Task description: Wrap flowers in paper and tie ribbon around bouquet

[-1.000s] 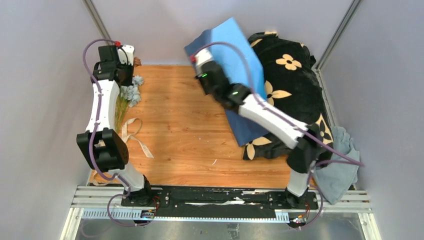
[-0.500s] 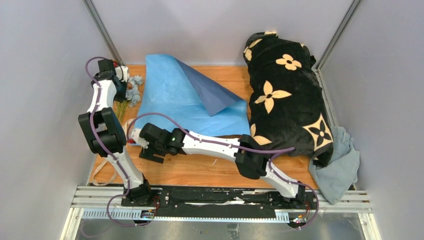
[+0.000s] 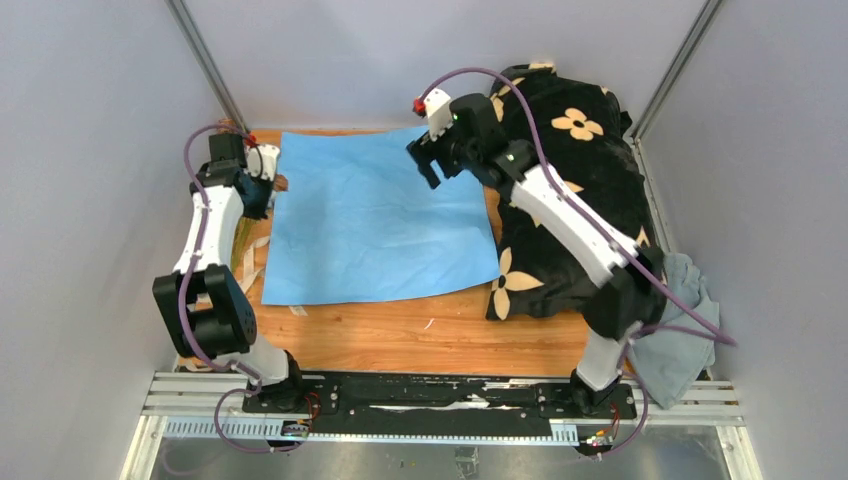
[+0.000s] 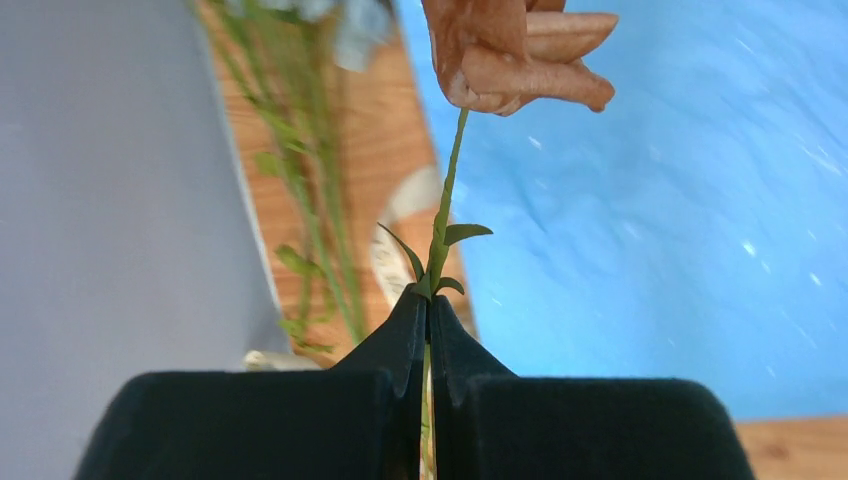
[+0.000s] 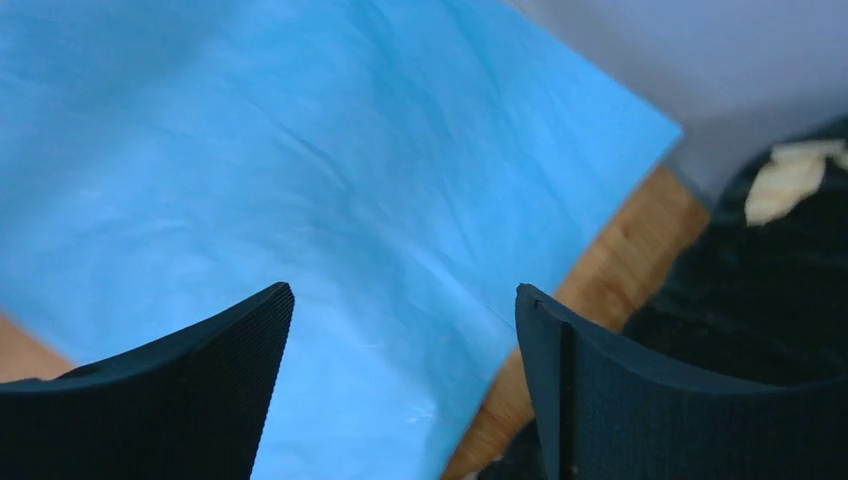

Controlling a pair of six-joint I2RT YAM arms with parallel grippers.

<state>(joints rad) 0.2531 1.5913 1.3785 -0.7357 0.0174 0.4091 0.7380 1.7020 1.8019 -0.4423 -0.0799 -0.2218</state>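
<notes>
The paper (image 3: 380,225) is lying flat on the wooden table (image 3: 400,335), sky-blue side up. It is thin and faintly crinkled, with its right edge just beside the black plush blanket (image 3: 585,190). The right claw (image 5: 400,292) is hanging wide open over the sheet's far right corner, gripping nothing. The left claw (image 4: 428,298) is pinching the thin green stem of a pink-brown rose (image 4: 515,55) at the sheet's left edge, near the flowers (image 4: 300,190) and the cream ribbon (image 4: 395,225).
</notes>
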